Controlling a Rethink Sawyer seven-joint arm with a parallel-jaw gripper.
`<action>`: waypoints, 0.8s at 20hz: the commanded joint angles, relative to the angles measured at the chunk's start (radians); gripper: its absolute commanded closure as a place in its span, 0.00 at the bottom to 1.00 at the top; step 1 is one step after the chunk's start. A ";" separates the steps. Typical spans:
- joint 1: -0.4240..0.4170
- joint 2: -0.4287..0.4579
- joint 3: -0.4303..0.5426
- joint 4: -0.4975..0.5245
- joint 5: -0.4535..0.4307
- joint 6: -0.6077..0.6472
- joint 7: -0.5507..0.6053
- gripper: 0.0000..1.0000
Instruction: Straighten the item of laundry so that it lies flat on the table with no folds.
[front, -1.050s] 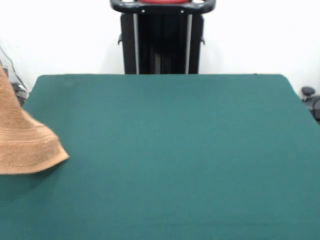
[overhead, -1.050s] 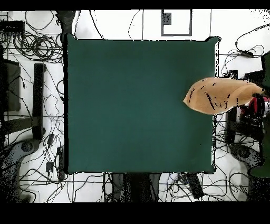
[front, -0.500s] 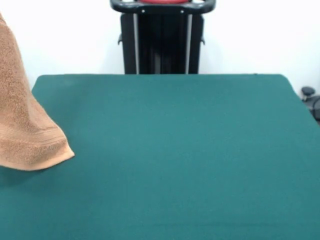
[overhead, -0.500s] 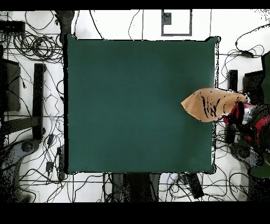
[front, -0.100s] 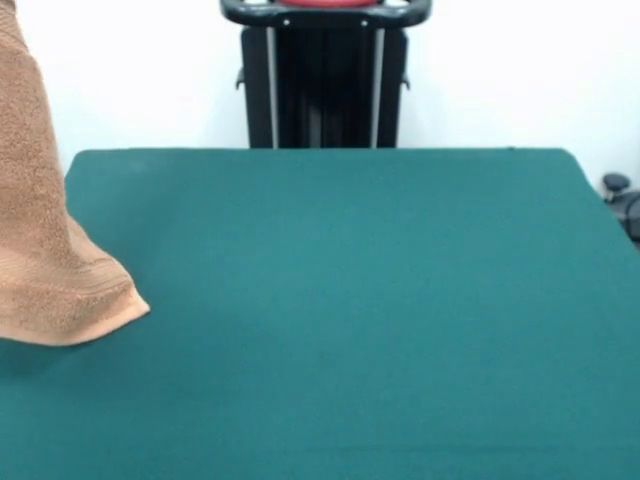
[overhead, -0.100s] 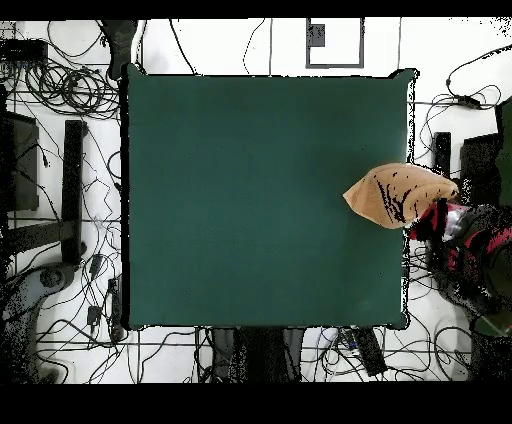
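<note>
A: What has changed since a second ago?
B: The one towel (front, -0.100s: 45, 270) now rises higher along the left edge, its hem corner resting on the green surface (front, -0.100s: 360, 300).
A: Who holds it?
B: The robot's gripper (overhead, -0.100s: 462, 240) at the overhead edge. No gripper shows in the front view.

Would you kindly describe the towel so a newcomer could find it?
Start from the large dark green table. At its left edge in the front view, a small orange-tan terry-cloth towel hangs, its lower corner touching the green surface. Nothing else there is orange.
</note>
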 joint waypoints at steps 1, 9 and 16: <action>0.202 -0.071 -0.156 0.221 0.081 -0.056 0.472 1.00; 0.417 -0.107 -0.329 0.227 0.065 -0.068 0.707 1.00; 0.545 -0.113 -0.405 0.224 0.087 -0.056 0.850 1.00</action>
